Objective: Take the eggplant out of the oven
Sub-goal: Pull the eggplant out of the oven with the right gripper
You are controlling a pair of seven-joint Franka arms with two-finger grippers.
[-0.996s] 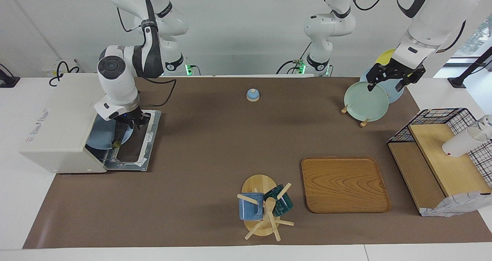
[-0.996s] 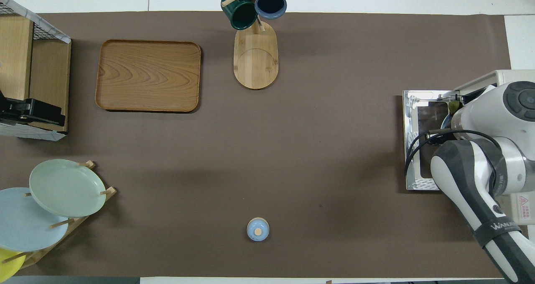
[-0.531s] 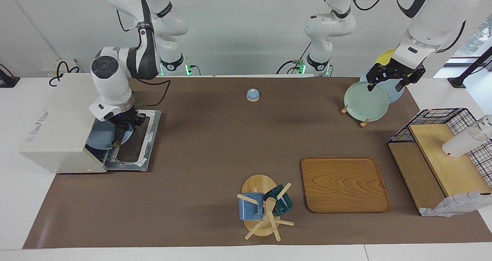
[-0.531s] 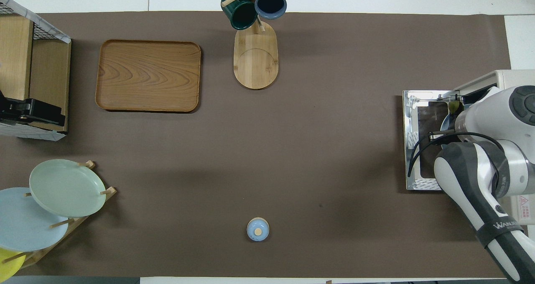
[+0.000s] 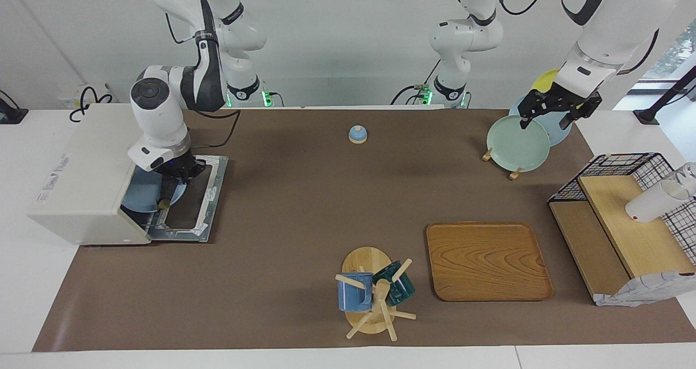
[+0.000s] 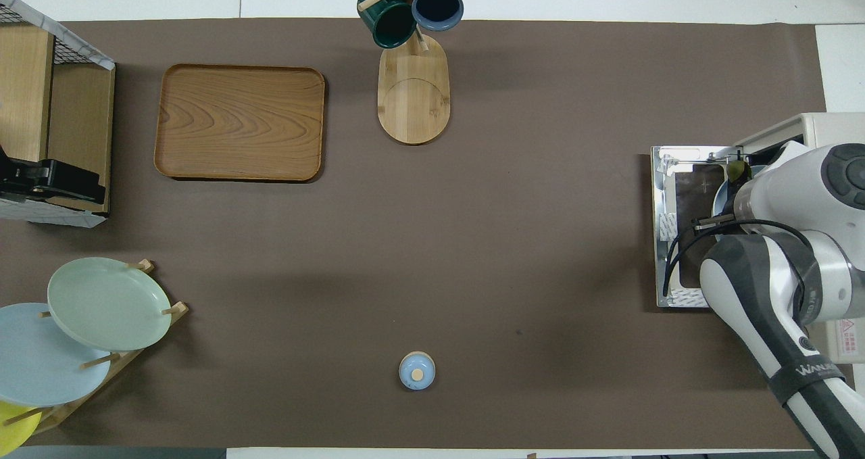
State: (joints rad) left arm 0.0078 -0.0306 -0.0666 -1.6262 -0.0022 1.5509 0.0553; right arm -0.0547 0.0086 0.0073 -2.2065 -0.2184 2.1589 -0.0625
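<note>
Brown matting covers the white table, and the cream-white oven stands at the right arm's end of it with its door folded flat onto the mat. The greenish stem end and part of the dark body of the eggplant show, at the oven's mouth on a blue plate; the rest is hidden under the wrist. The right gripper is down in that mouth with its fingers drawn together, apparently clamped on the plate's rim, though the contact itself is covered. By my reading the grasp is just made and the withdrawal is next: that calls for a slight lift of the plate, then a pull out over the open door with the eggplant on it. Seen from across the table, the plate sits half inside the cavity and the gripper's dark fingers reach down to it; from overhead the right arm covers nearly all of this, leaving only the stem tip, a bit of the dark body and a sliver of plate. Well away from the oven, the left gripper waits, fingers spread wide, over a rack of plates.
</note>
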